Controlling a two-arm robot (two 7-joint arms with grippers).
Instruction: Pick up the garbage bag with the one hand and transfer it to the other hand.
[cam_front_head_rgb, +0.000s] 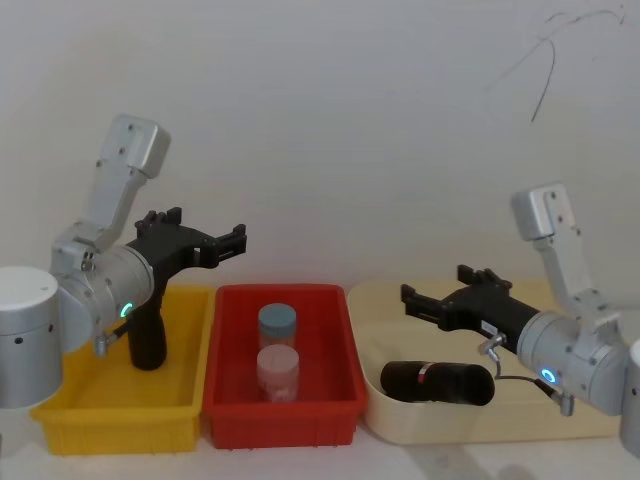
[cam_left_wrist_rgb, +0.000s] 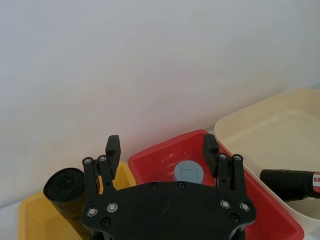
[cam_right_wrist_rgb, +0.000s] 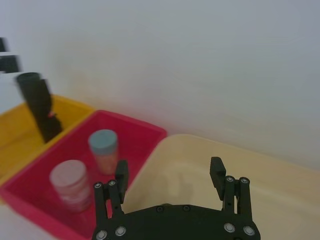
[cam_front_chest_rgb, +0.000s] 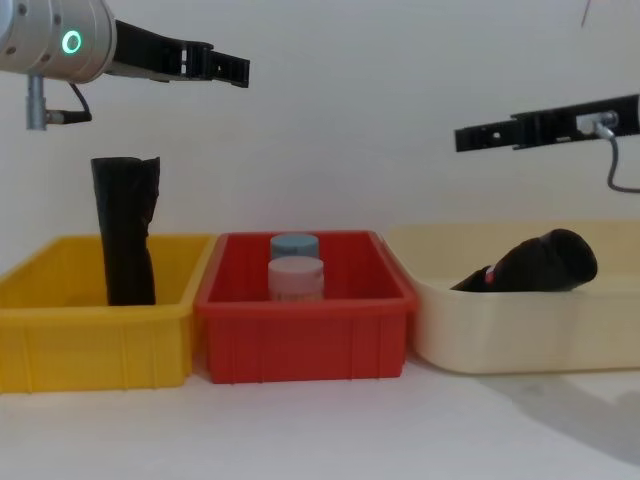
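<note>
Garbage bag (cam_front_head_rgb: 437, 381) is lying on its side in the cream tub (cam_front_head_rgb: 480, 425), not yet picked up.
The green-lit left gripper (cam_front_head_rgb: 205, 235) is hovering over the yellow bin (cam_front_head_rgb: 110, 430) and the blue-lit right gripper (cam_front_head_rgb: 440, 285) above the tub, both with fingers spread and empty; next, I'd say, the right one needs to come down and close on the roll.

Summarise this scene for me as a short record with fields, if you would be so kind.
garbage bag: smooth black roll with a red mark, lying in the cream plastic tub
left gripper: open, empty, raised above the yellow plastic bin
right gripper: open, empty, raised above the cream tub
yellow bin: black roll with a flared top, upright
red plastic bin: blue-lidded jar, pink-lidded jar
transfer: not yet begun
</note>
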